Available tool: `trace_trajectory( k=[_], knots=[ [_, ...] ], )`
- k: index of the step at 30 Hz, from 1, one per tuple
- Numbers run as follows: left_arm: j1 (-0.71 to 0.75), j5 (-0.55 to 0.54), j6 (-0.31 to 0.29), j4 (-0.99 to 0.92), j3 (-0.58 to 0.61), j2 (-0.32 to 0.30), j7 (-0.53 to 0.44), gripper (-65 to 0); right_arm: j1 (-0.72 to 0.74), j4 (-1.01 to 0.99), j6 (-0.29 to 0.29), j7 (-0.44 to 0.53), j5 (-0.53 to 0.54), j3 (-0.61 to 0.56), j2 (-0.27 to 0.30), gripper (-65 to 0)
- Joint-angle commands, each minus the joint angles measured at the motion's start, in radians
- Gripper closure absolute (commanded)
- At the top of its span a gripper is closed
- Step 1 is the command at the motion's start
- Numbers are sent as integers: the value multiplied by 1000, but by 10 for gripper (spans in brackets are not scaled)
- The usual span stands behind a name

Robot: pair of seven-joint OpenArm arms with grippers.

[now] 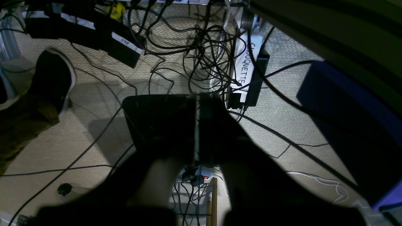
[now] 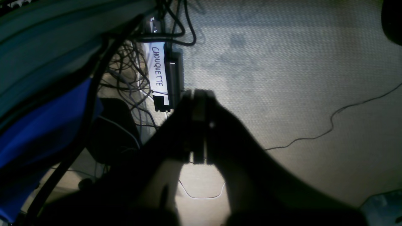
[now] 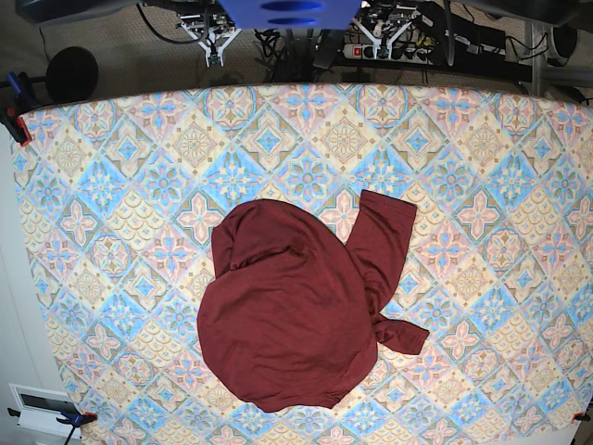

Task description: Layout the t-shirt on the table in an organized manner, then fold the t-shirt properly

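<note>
1. The t-shirt (image 3: 296, 311) lies in a rumpled heap on the desk (image 3: 120, 213), just below centre in the base view. It sits in a rounded mass, with one sleeve reaching up toward 1 o'clock and a knotted-looking end poking out at 4 o'clock.
2. Edges: the shirt sits well apart from the left, right and far edges of the desk. Its lower hem lies near the front edge at 6 o'clock.
3. Open room: broad bare cloth from 9 through 12 to 3 o'clock around the shirt; the narrowest strip is at 6 o'clock.
4. My left pincer (image 1: 197, 125) hangs off the desk over the floor, fingers pressed together, pinching nothing.
5. My right pincer (image 2: 198, 125) is likewise over the floor, fingers pressed together and empty.
6. Surface: the desk wears a cloth of diamond tiles in blue, pink and cream, lying flat. Clamps (image 3: 17, 119) grip it at the left edge.
7. Room: beige woven carpet (image 2: 282, 78) below. A tangle of black cables (image 1: 204, 53) spreads at 12 o'clock in the left wrist view, beside a black box labelled "CHOUQUETTE" (image 1: 248, 62).
8. A black-and-white shoe (image 1: 55, 78) stands on the carpet at 9 o'clock in the left wrist view.
</note>
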Motion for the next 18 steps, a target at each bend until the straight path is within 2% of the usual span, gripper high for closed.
trace_trajectory(
  k=[1,12,15,18],
  knots=[
    [3,-1,1,5,-1,-1,-3,0,-3,2,-2,4,4,2,6,-1],
    [8,-1,1,5,-1,-2,-5,0,-28,41,-4,-4,6,3,10,0],
    [14,-1,1,5,-1,-9,-5,0,-75,124,-4,-65,6,3,26,0],
    [34,-1,1,27,-1,-29,-5,0,-132,291,-4,-142,6,3,69,0]
  ],
)
